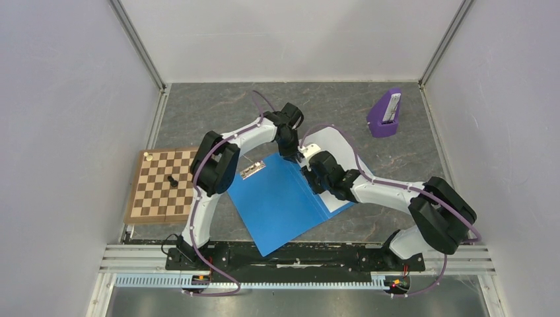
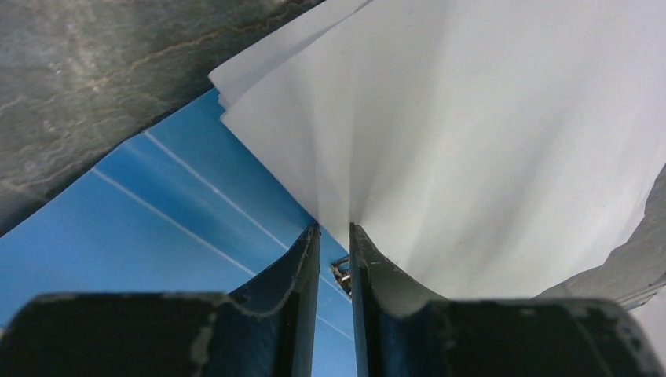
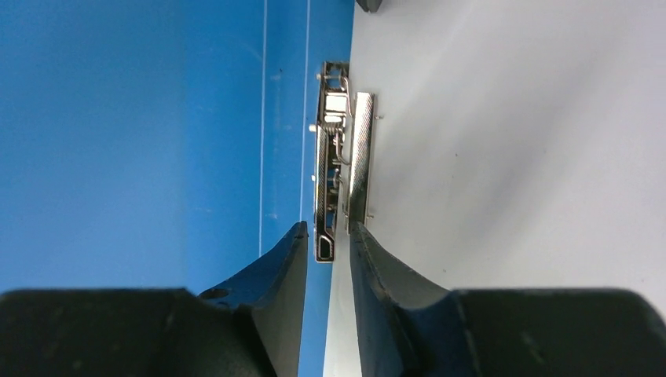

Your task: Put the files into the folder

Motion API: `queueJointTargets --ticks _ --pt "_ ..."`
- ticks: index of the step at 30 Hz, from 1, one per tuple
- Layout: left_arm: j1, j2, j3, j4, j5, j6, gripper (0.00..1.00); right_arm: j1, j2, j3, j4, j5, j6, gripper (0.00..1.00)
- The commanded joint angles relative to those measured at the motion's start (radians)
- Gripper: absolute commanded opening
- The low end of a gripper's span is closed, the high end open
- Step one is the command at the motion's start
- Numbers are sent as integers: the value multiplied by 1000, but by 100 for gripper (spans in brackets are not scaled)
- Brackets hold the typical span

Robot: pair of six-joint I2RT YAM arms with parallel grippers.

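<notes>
The blue folder [image 1: 277, 205] lies open in the middle of the table. The white files [image 1: 332, 140] lie on its right half, partly under my right arm. My left gripper [image 1: 292, 153] is at the folder's far edge, and in its wrist view it [image 2: 335, 228] is shut on the edge of the files [image 2: 471, 141], which crease outward from the pinch above the folder [image 2: 157, 236]. My right gripper [image 1: 309, 164] is close beside it. In its wrist view the jaws [image 3: 327, 228] are closed narrowly around the near end of the metal clip [image 3: 334, 157], between folder [image 3: 126, 141] and files [image 3: 510, 157].
A brown chessboard [image 1: 158, 188] with a black piece [image 1: 172, 179] lies at the left, close to the left arm. A purple object [image 1: 385, 115] stands at the back right. White walls enclose the table on three sides.
</notes>
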Motion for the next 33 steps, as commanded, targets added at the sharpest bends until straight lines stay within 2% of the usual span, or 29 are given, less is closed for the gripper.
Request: queueJointTargets --ticks 1,9,16,24,26,33 --pt "9 -141 -3 -49 -68 58 29 22 17 63 21 39 -53 30" --pt "102 -505 -399 24 -216 -83 58 34 73 93 -4 71 -94 30" --pt "155 -786 -699 113 -228 -129 62 60 117 114 -12 77 -90 30" --pt "167 -983 -901 143 -191 -132 63 71 150 119 -40 115 -73 24" --pt "168 -1040 -944 141 -186 -131 67 71 158 115 -49 128 -64 23" --pt "167 -1155 -1033 107 -203 -137 75 69 169 184 -168 178 36 3"
